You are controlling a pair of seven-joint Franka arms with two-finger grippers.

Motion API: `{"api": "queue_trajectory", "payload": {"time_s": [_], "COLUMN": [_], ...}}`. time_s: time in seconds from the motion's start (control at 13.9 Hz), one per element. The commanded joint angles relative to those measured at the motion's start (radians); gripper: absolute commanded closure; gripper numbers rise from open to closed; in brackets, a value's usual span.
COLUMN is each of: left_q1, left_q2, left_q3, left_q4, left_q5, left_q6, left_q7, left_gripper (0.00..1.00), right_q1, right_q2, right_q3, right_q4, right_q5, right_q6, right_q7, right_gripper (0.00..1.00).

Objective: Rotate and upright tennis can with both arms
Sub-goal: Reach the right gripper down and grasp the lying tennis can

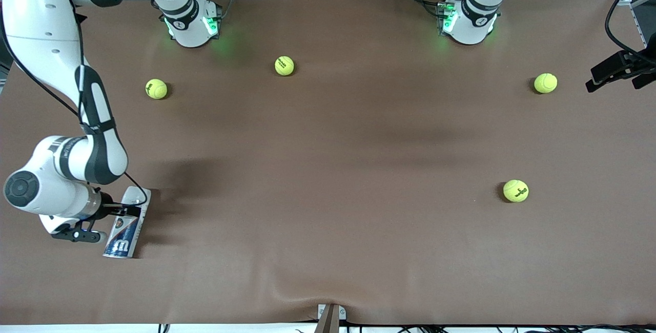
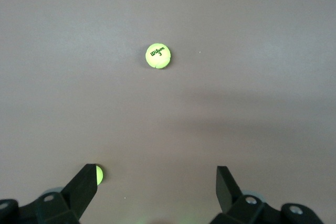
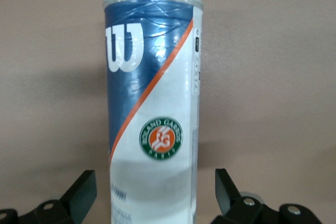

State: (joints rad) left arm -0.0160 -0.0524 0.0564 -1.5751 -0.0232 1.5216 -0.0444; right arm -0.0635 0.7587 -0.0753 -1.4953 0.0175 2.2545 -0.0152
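Brown cloth-covered surface [image 1: 328, 230], lab clutter and cabling along the 12 o'clock edge of the front view, arm bases there too.

Tennis can [image 1: 125, 223] is lying on its side, near the 8 o'clock corner of the front view, at the right arm's end of the surface. Long axis runs roughly 12-to-6, W-logo end toward the front camera. Not upright, so the core of the task is not done.

Right gripper [image 3: 152, 195] is down at the can, fingers [image 3: 79, 187] spread wide either side of the body, gaps visible on both sides in the right wrist view. Straddling, no clamp. I read this as pre-grasp.

Left gripper [image 2: 156, 190] is high up, at the right edge of the front view, looking down on bare cloth with fingers [image 2: 84, 182] wide and empty. Waiting, well apart from the can.

Four tennis balls [image 1: 515, 190] scattered loose, none near the can.

Left to do, by my estimate: close on can, rotate, bring in second arm, stand it up, release. Basically everything.
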Motion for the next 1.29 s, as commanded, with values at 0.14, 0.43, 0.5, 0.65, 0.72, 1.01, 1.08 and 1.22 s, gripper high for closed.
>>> {"api": "queue_trajectory", "payload": {"time_s": [0.14, 0.43, 0.5, 0.65, 0.72, 1.01, 1.08, 1.22], "left_q1": [0.005, 0.004, 0.005, 0.004, 0.004, 0.004, 0.004, 0.005], "left_q2": [0.003, 0.003, 0.003, 0.003, 0.003, 0.003, 0.003, 0.003], "left_q3": [-0.001, -0.001, -0.001, -0.001, -0.001, -0.001, -0.001, -0.001], "left_q4": [0.012, 0.012, 0.012, 0.012, 0.012, 0.012, 0.012, 0.012], "left_q5": [0.002, 0.002, 0.002, 0.002, 0.002, 0.002, 0.002, 0.002], "left_q6": [-0.014, -0.014, -0.014, -0.014, -0.014, -0.014, -0.014, -0.014], "left_q7": [-0.003, -0.003, -0.003, -0.003, -0.003, -0.003, -0.003, -0.002], "left_gripper": [0.0, 0.0, 0.0, 0.0, 0.0, 0.0, 0.0, 0.0], "right_q1": [-0.016, -0.024, -0.022, -0.019, -0.013, -0.009, -0.009, -0.007], "right_q2": [0.071, 0.076, 0.074, 0.058, 0.042, 0.013, -0.001, -0.027], "right_q3": [0.019, 0.019, 0.02, 0.022, 0.022, 0.04, 0.052, 0.089], "right_q4": [0.029, 0.029, 0.03, 0.033, 0.049, 0.105, 0.105, 0.104], "right_q5": [-0.002, 0.002, 0.002, 0.002, 0.002, 0.002, 0.004, 0.004], "right_q6": [0.056, 0.077, 0.076, 0.07, 0.05, -0.098, -0.101, -0.102], "right_q7": [-0.026, -0.054, -0.058, -0.121, -0.152, -0.227, -0.271, -0.368], "right_gripper": [0.0, 0.06, 0.19, 0.24, 0.24, 0.23, 0.23, 0.23]}}
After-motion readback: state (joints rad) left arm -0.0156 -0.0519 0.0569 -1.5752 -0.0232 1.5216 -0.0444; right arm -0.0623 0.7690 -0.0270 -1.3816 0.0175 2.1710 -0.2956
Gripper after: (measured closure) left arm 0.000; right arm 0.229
